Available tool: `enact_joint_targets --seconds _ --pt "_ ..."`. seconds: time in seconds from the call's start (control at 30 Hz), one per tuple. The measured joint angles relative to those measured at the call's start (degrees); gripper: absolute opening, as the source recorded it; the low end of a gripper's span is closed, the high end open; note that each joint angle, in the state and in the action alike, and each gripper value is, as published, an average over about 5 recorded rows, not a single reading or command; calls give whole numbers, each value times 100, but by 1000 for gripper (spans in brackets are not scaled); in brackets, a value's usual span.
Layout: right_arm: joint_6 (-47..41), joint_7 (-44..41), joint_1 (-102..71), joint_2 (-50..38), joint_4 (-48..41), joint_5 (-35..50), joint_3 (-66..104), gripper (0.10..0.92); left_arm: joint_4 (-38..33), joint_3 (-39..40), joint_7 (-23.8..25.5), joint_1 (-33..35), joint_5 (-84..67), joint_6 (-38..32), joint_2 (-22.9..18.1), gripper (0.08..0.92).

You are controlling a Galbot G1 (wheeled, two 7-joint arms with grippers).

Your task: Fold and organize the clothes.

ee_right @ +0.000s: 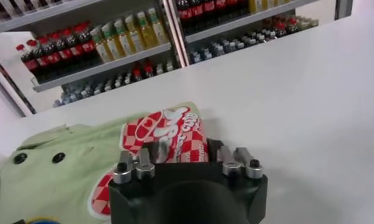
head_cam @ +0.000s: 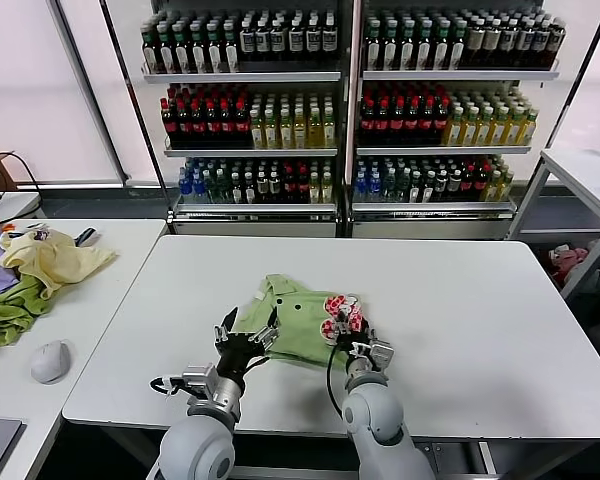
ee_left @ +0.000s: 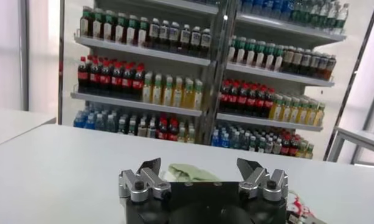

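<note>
The light green shirt point(head_cam: 295, 322) lies partly folded near the middle of the surface, well in from both side edges. Its collar with small dark buttons point(ee_right: 36, 157) points toward the left, and a flap bearing the red-pink print point(ee_right: 168, 134) is turned up on the side toward the right edge.

The cloth looks thin, soft and light; it should drape and sag wherever it is lifted, and a single layer may slip away from the ones beneath it. I judge a hem or sleeve edge, pinched through all layers, to be the surest place to take hold, rather than the flat middle, where fingers would only bunch the fabric.

The left pincer point(head_cam: 243, 338) hovers at the shirt's near-left edge, its fingers spread apart with nothing between them; in the left wrist view only a sliver of green shows beyond the open fingers point(ee_left: 145, 176). The right pincer point(head_cam: 351, 337) sits at the printed flap on the near-right side, and in the right wrist view the printed cloth runs up between its fingers point(ee_right: 137, 163); they are not yet clamped on it.

On a separate surface at the far left lies a heap of other clothes point(head_cam: 35, 270), and drink shelves point(head_cam: 350, 100) stand behind.
</note>
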Motion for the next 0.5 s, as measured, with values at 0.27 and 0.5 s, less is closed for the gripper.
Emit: enact_joint_targets --seconds 0.27,0.5 --pt "-118 -213 447 -143 -395 -112 49 284 -100 -111 2 148 2 -37 100 823" --pt "-99 -664 1040 -643 -931 -469 98 154 -173 -160 10 258 13 -58 154 823"
